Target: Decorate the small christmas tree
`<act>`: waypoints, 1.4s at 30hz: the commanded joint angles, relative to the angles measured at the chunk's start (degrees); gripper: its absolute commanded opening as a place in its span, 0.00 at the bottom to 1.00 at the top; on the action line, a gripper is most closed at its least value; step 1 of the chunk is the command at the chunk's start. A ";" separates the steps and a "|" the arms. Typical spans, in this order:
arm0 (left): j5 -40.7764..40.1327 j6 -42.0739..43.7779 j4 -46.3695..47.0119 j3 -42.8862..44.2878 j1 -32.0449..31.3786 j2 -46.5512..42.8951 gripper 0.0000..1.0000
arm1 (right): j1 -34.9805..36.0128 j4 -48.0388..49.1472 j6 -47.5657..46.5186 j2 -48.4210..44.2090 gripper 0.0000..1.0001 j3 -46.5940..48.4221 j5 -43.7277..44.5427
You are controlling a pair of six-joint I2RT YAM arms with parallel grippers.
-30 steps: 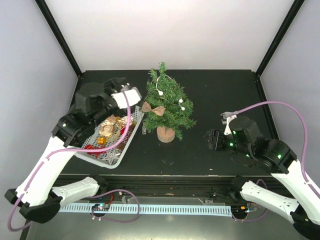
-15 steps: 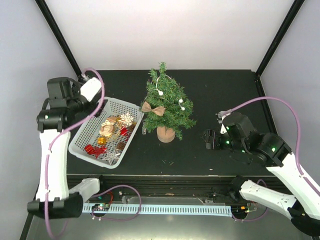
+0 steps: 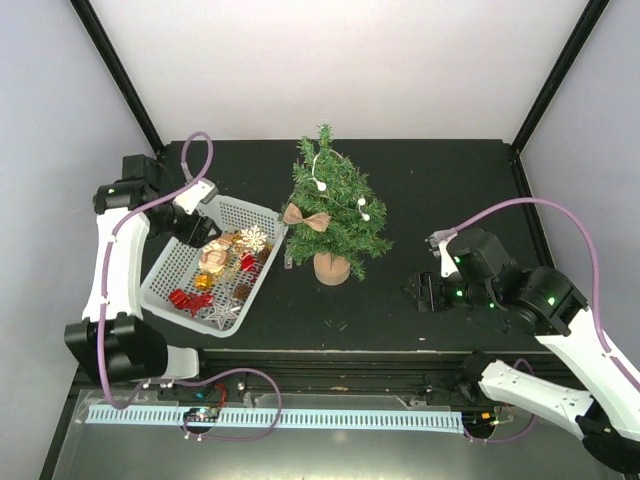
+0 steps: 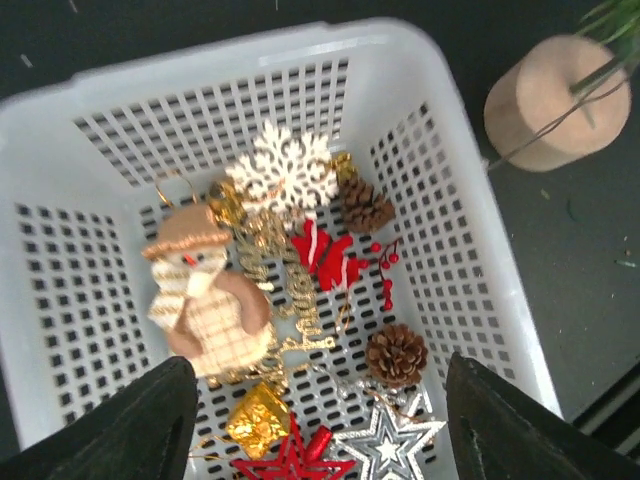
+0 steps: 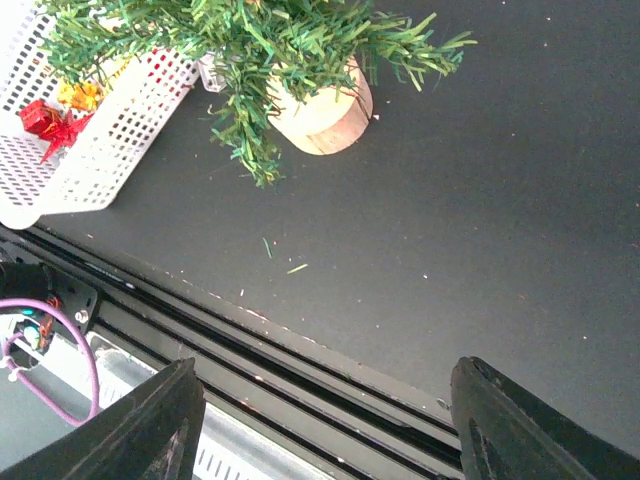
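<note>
Roughly mid-desk, a little left of centre, the tree (image 3: pixel 335 205) stands upright: a bushy cone of dark-green needles on a round, tan wooden base (image 3: pixel 332 268). A tan ribbon bow (image 3: pixel 306 218) sits on its left side, and a thin cord with white beads (image 3: pixel 319 184) runs through the upper branches.

Just left of it, toward the front-left corner, lies a white plastic basket (image 3: pixel 162 272). It is rectangular with rounded corners, its walls and floor pierced by a grid of small square holes. Its nearest corner comes close to the base.

Inside is a loose heap: a soft fabric snowman (image 4: pixel 205 300) in a tan hat, a flat white snowflake (image 4: pixel 290 170), two brown scaly pine cones (image 4: pixel 397 355), a shiny gold gift box (image 4: pixel 258 420) and a glittery silver star (image 4: pixel 385 440).

The left hand (image 4: pixel 318 400) hangs over the basket, its dark fingers spread wide with nothing between them. The right hand (image 5: pixel 325 400) is toward the right side, over the bare matt black desk (image 5: pixel 480 200) near the front edge, likewise wide open and empty. A few loose green needles (image 5: pixel 297 268) lie on the desk there.
</note>
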 commanded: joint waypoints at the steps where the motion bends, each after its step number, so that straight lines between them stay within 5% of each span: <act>1: -3.37 2.48 -0.71 -2.99 -0.16 5.44 0.66 | -0.17 -2.24 -2.33 -0.96 0.68 -0.79 0.25; 8: -11.77 2.43 8.79 -3.19 0.92 15.89 0.50 | -0.19 -3.12 3.37 2.24 0.68 -0.57 4.93; 16: -14.20 2.05 12.97 -4.41 6.69 21.44 0.49 | -0.23 -5.62 3.98 5.63 0.68 0.82 7.50; 27: -15.85 8.92 11.63 -12.51 17.48 16.13 0.51 | -0.18 -2.78 -3.88 12.56 0.68 1.11 7.00; 37: 3.29 30.37 -8.92 -9.17 18.50 12.60 0.67 | -0.23 -0.95 -5.86 13.75 0.68 0.52 3.44; 42: 6.12 34.63 -10.35 -13.50 11.98 11.57 0.71 | -0.25 -0.94 -5.98 13.23 0.68 0.42 3.29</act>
